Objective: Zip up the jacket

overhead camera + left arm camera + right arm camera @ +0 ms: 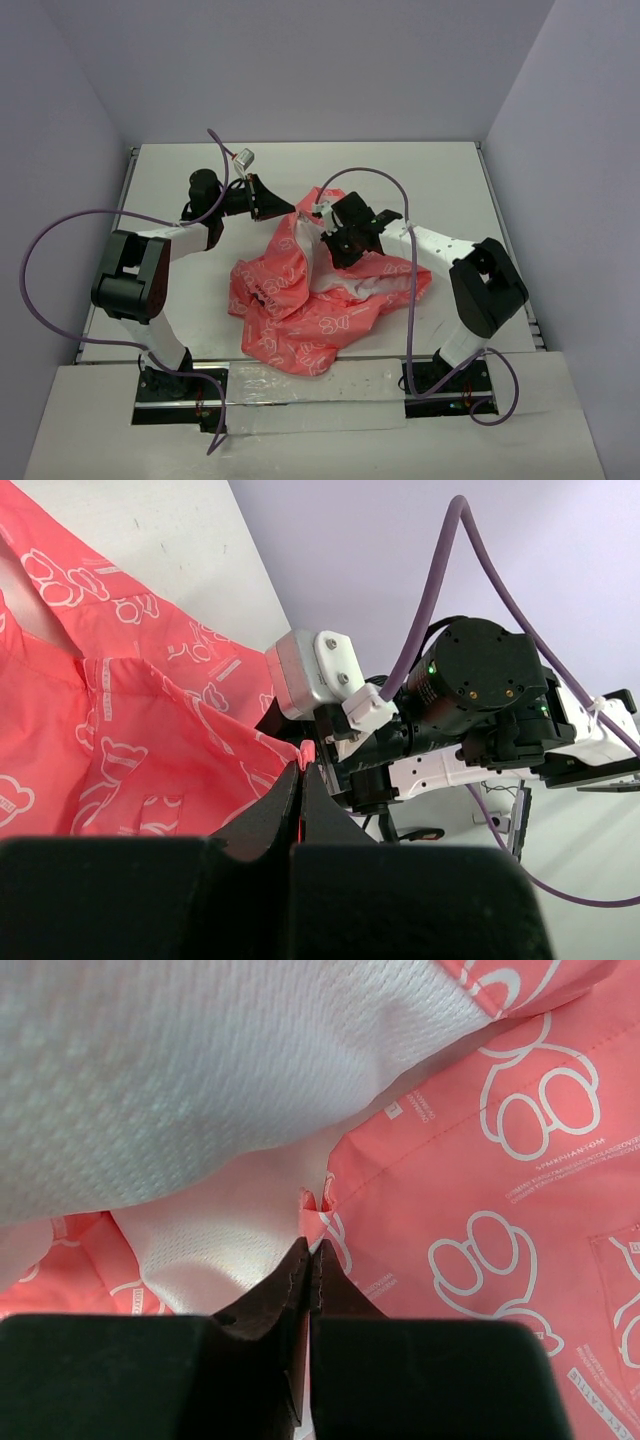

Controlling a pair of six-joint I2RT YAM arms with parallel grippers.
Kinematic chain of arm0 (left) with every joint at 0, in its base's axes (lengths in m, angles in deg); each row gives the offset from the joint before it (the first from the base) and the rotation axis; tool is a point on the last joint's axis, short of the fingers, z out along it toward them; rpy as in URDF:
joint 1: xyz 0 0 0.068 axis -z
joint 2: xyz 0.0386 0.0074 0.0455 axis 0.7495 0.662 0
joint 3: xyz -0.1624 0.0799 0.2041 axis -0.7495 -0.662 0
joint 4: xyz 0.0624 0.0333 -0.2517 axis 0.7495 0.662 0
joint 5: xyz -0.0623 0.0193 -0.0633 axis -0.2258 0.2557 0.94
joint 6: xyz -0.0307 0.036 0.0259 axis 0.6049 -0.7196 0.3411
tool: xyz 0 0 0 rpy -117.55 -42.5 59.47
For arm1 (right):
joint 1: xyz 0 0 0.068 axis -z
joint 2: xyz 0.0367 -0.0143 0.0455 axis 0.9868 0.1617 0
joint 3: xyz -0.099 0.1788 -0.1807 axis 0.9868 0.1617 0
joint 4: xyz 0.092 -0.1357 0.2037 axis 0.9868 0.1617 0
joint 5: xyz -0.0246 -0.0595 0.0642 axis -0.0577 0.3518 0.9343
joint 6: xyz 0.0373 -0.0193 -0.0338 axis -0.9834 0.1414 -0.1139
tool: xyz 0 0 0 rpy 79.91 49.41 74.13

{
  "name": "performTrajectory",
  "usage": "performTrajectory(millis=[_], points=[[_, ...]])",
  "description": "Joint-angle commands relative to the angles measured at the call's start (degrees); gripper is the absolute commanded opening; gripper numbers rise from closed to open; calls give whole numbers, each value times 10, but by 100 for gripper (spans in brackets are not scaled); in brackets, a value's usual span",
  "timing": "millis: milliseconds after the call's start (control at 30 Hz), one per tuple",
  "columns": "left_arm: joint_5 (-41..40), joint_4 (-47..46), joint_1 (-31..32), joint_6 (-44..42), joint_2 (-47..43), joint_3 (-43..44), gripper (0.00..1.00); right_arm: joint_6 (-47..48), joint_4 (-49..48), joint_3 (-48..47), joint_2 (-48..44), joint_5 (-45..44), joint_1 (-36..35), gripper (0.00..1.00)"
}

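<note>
The coral-pink jacket (300, 300) with white outline motifs lies crumpled mid-table, its white lining (360, 285) showing. My left gripper (288, 208) is shut on the jacket's far edge and holds it lifted. In the left wrist view that gripper (302, 770) pinches a pink fabric edge (306, 752), with the jacket (120, 740) spread to its left. My right gripper (335, 250) sits over the jacket's middle, shut on a pink edge beside the lining. The right wrist view shows this gripper (311, 1250) clamping a small fold of the jacket (480, 1190) where it meets the white lining (200, 1080).
Purple cables (60, 240) loop off both arms. The white table (420, 180) is walled on the left, back and right. In the left wrist view the right arm's wrist (470, 690) sits close behind the left gripper. A taped strip (300, 385) runs along the near edge.
</note>
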Motion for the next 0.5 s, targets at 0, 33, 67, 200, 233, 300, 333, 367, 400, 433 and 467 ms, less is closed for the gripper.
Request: performTrajectory(millis=[0, 33, 67, 200, 233, 300, 333, 367, 400, 433, 467], points=[[7, -5, 0, -17, -20, 15, 0, -29, -26, -8, -38, 41, 18, 0], [8, -2, 0, -20, -22, 15, 0, -37, -35, -2, -53, 58, 28, 0], [13, 8, 0, -28, -23, 16, 0, -59, -52, 7, -81, 86, 45, 0], [46, 24, 0, -43, -20, 29, 0, -110, -87, 7, -127, 189, 95, 0], [48, 26, 0, -46, -23, 31, 0, -133, -100, 0, -142, 199, 103, 0], [45, 41, 0, -68, -27, 39, 0, -166, -119, -9, -148, 230, 128, 0], [46, 37, 0, -70, -27, 39, 0, -182, -129, -12, -146, 241, 136, 0], [49, 24, 0, -63, -27, 38, 0, -202, -137, -12, -143, 258, 142, 0], [54, -8, 0, -45, -25, 34, 0, -223, -163, -11, -140, 281, 147, 0], [62, -58, 0, -28, -24, 26, 0, -241, -190, -8, -138, 303, 148, 0], [65, -89, 0, -7, -22, 21, 0, -266, -207, -4, -138, 311, 148, 0]])
